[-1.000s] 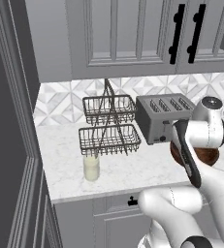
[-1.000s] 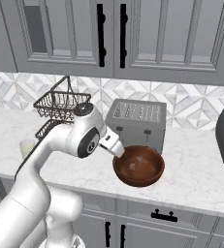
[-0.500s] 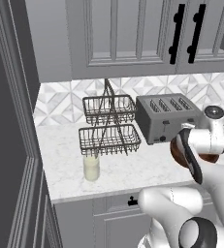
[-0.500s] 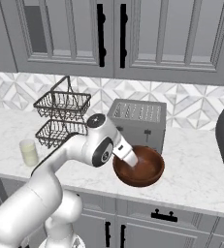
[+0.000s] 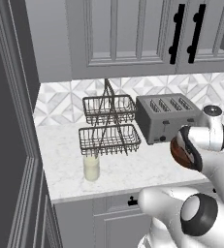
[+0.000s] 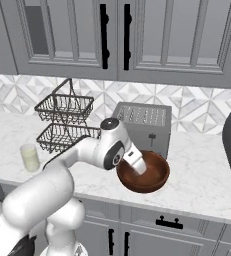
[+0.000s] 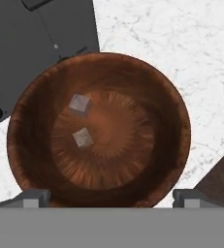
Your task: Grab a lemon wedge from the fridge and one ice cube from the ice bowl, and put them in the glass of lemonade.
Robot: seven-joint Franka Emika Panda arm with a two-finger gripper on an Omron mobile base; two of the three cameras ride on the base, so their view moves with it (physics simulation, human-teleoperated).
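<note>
Table (image 6: pixel 202 175) of white marble carries my ice bowl (image 7: pixel 176 121), set just before the toaster (image 6: pixel 142 125); the glass of lemonade (image 5: pixel 91 167) stands beside the wire basket (image 5: pixel 108 138). My hand (image 7: pixel 111 197) hovers fully open and empty above two ice cubes (image 7: pixel 79 103).

white marbled counter (image 5: pixel 133 169) beneath paneled grey upper cupboards (image 6: pixel 152 40) with black handles (image 6: pixel 103 36); pale geometric-tiled backsplash (image 6: pixel 187 102) behind. grey lower cabinets (image 6: pixel 162 235) at 6 o'clock; dark tall panel (image 5: pixel 7 121) at 9 o'clock.
</note>
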